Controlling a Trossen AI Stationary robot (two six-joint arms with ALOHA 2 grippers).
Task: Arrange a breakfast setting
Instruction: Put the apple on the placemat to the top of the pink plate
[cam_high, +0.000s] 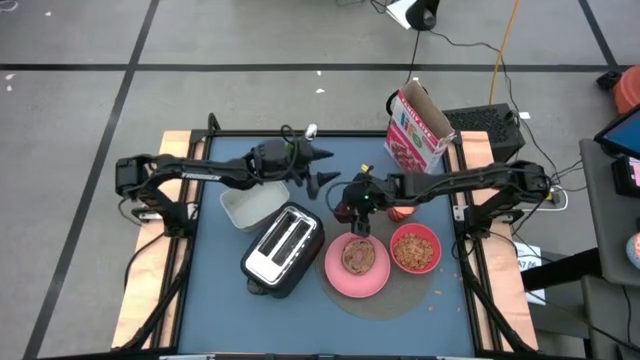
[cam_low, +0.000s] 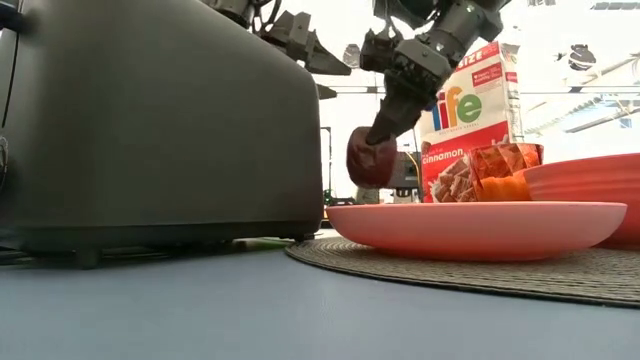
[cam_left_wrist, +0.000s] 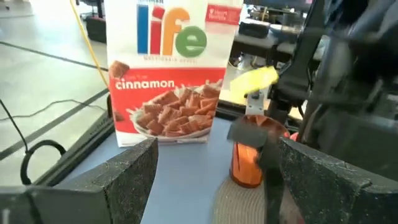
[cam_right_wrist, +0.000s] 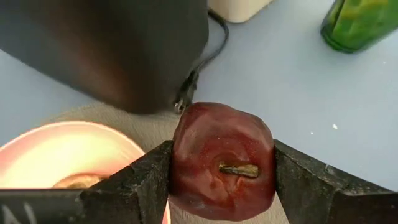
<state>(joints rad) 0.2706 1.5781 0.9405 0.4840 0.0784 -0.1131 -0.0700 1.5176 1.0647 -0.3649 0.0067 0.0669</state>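
Dark red fruit (cam_right_wrist: 222, 162) hangs clamped between the right gripper's (cam_right_wrist: 221, 171) fingers, above the table (cam_high: 220, 300) just beside the pink plate's (cam_high: 357, 277) far rim. Bread (cam_high: 358, 256) lies on that plate, red bowl (cam_high: 415, 248) beside it. Left gripper (cam_high: 322, 166), fingers apart, waits near the table's far edge.

On the blue table (cam_high: 210, 300), the pink plate (cam_high: 357, 275) holds round browned bread (cam_high: 358, 256), with the red bowl (cam_high: 415, 249) just beside it and the toaster (cam_high: 283, 250) on its other side. The right gripper (cam_high: 357, 222) hangs above the plate's far rim; the left gripper (cam_high: 322, 168) hovers near the white container (cam_high: 250, 207)
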